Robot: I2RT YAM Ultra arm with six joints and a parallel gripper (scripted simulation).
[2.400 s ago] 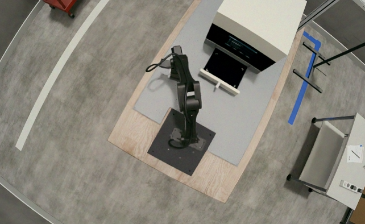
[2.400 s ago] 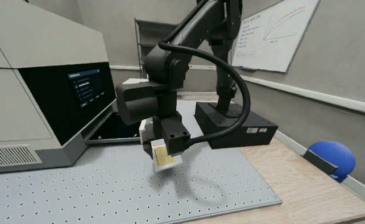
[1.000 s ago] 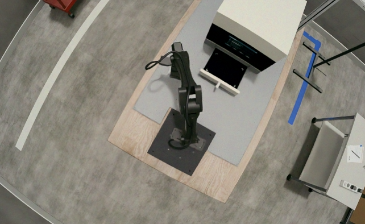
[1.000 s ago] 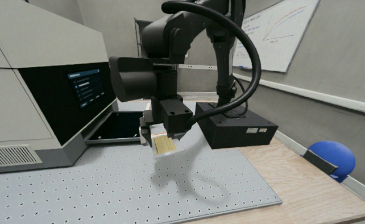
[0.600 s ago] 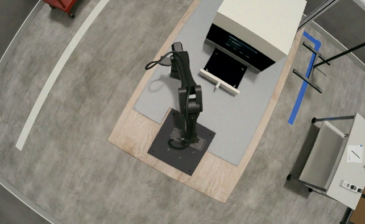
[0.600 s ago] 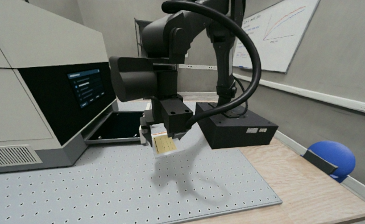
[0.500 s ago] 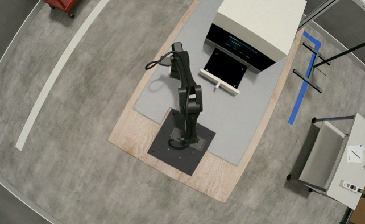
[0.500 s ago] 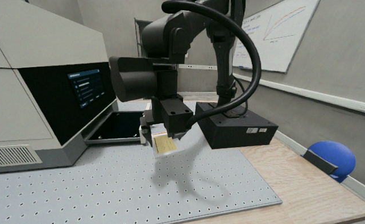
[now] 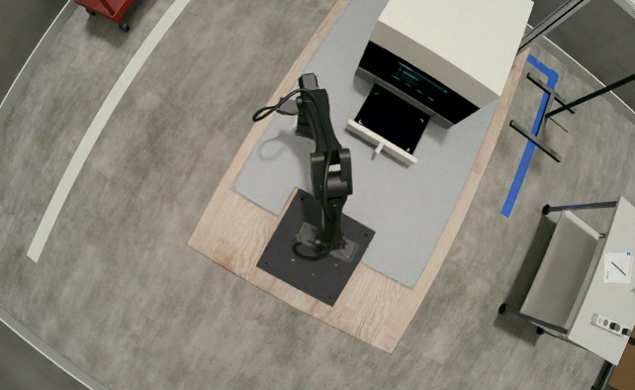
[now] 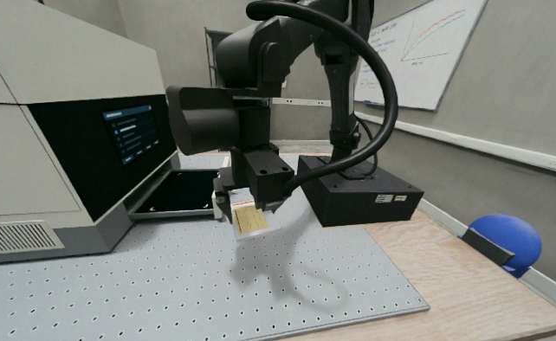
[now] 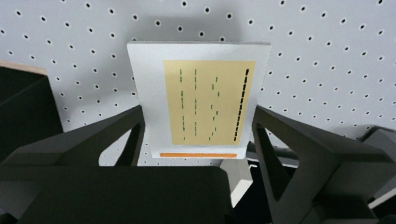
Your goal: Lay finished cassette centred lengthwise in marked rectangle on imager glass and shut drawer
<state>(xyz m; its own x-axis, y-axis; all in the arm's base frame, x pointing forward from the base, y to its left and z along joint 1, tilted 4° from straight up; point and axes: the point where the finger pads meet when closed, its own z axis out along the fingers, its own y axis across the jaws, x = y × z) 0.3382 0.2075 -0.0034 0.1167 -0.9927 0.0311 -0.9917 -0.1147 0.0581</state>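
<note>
The finished cassette (image 11: 200,102) is a white plate with a tan gel window and an orange stripe. My gripper (image 11: 198,111) is shut on its two long edges and holds it above the perforated grey mat (image 11: 320,55). It also shows in the side view (image 10: 249,221), hanging tilted under the wrist. The gel imager (image 9: 446,45) stands at the back of the mat, with its drawer (image 9: 392,121) (image 10: 183,195) pulled out and the dark glass with white corner marks exposed. The gripper (image 9: 308,106) is to the left of the drawer front (image 9: 381,143).
The arm's black base plate (image 9: 317,252) sits on the wooden board. The black box (image 10: 356,195) under the arm is its base. A blue round object (image 10: 509,240) lies at the table's right edge. The imager's touch screen (image 10: 131,131) faces the drawer.
</note>
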